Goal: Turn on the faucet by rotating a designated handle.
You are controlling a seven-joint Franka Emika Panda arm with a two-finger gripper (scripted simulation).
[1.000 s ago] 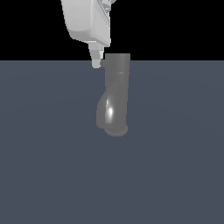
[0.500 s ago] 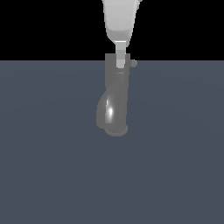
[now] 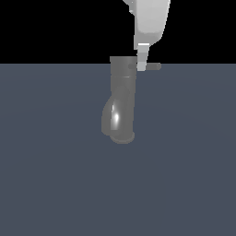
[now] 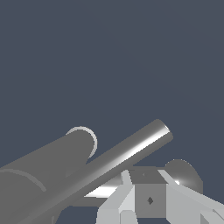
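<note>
One gripper [image 3: 143,64] is pressing beside the handle [image 3: 154,67], at the faucet's [image 3: 122,101] three o'clock; its grip I cannot tell. Pushing near the tip would be giving best leverage.

Flat dark blue-grey floor [image 3: 55,184], plain black bkgd [image 3: 55,27] above horizon

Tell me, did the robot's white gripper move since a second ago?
Yes. Against the faucet, which stayed put, the gripper went from its left side across to the exterior view's right, now at the handle.
</note>
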